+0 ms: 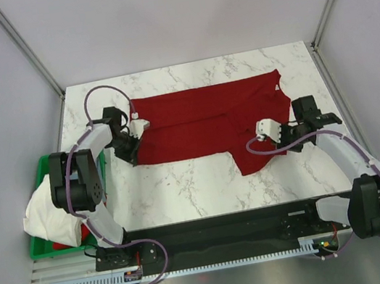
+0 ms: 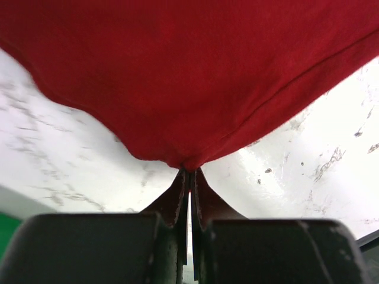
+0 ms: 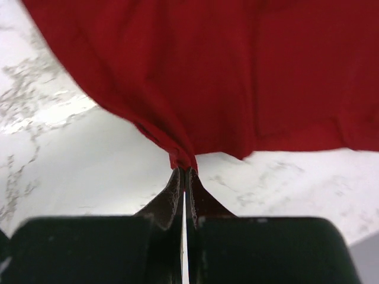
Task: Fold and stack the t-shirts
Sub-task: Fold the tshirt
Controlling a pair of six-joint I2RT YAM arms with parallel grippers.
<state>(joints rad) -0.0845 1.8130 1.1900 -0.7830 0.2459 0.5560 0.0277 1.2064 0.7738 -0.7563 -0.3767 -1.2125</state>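
Observation:
A large dark red t-shirt (image 1: 208, 120) lies spread across the middle of the marble table, with its small white neck label (image 1: 278, 88) at the right end. My left gripper (image 1: 134, 146) is shut on the shirt's left edge; in the left wrist view (image 2: 189, 174) the red cloth (image 2: 195, 77) bunches at the fingertips. My right gripper (image 1: 286, 129) is shut on the shirt's right edge near the sleeve; in the right wrist view (image 3: 185, 171) a fold of red cloth (image 3: 237, 71) is pinched. Both pinched edges are lifted slightly off the table.
A green bin (image 1: 41, 248) stands off the table's left edge. It holds a heaped white t-shirt (image 1: 47, 211) with a bit of red cloth (image 1: 65, 245) under it. Bare marble (image 1: 176, 188) lies in front of the shirt. Frame posts stand at the back corners.

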